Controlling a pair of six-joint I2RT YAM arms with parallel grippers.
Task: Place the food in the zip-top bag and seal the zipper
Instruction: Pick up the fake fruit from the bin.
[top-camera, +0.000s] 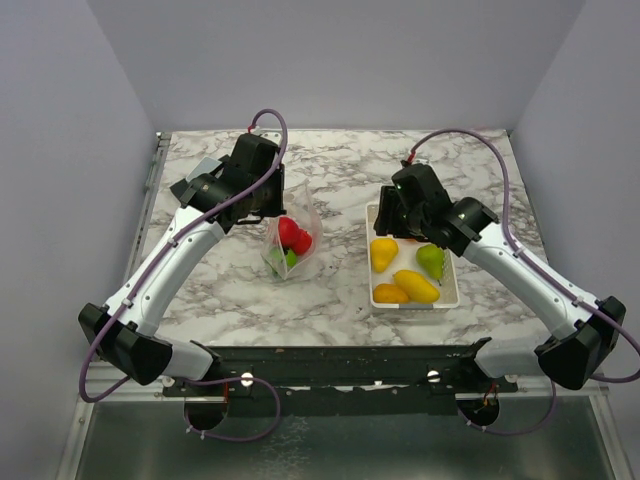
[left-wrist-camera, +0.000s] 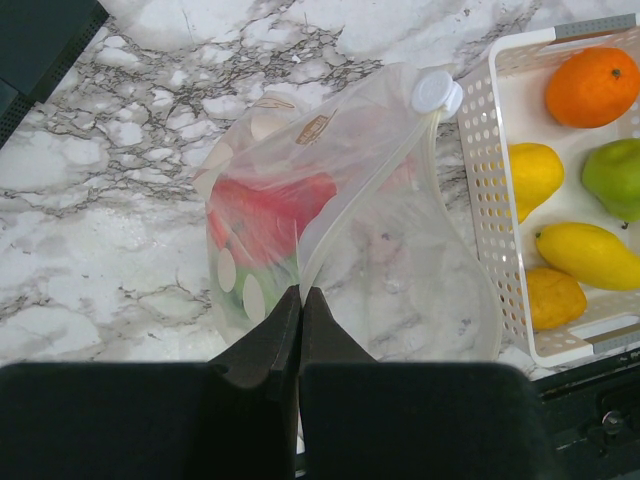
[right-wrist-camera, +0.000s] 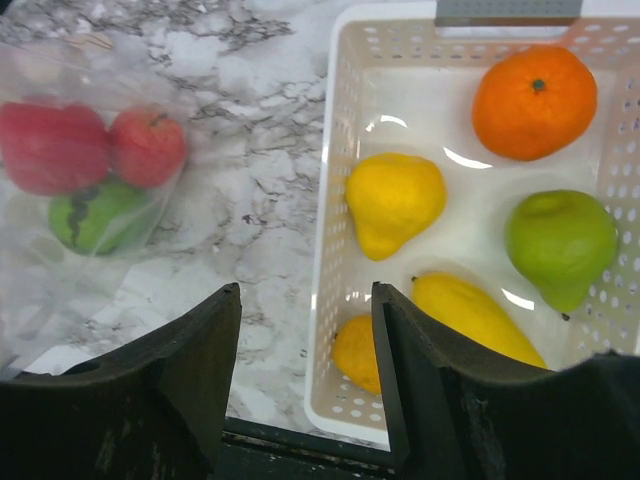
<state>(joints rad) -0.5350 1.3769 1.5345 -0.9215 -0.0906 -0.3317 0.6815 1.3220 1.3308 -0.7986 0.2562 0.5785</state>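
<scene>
The clear zip-top bag (left-wrist-camera: 400, 250) stands on the marble with its mouth held apart, red food (left-wrist-camera: 265, 210) and green food (left-wrist-camera: 232, 297) inside. My left gripper (left-wrist-camera: 300, 292) is shut on the bag's mouth edge, where the zipper (left-wrist-camera: 340, 215) runs to a white round tab (left-wrist-camera: 435, 92). More food lies in the white tray (right-wrist-camera: 335, 250): an orange (right-wrist-camera: 535, 100), a yellow pear (right-wrist-camera: 393, 200), a green pear (right-wrist-camera: 560, 245), a yellow mango (right-wrist-camera: 475, 315) and a small yellow-orange fruit (right-wrist-camera: 355, 350). My right gripper (right-wrist-camera: 305, 300) hangs open and empty over the tray's far-left part.
The tray (top-camera: 450, 285) sits right of the bag (top-camera: 290, 248) on the marble table. In the top view my left gripper (top-camera: 268, 213) is at the bag's far side and my right gripper (top-camera: 408, 215) covers the tray's far end. Grey walls enclose the table.
</scene>
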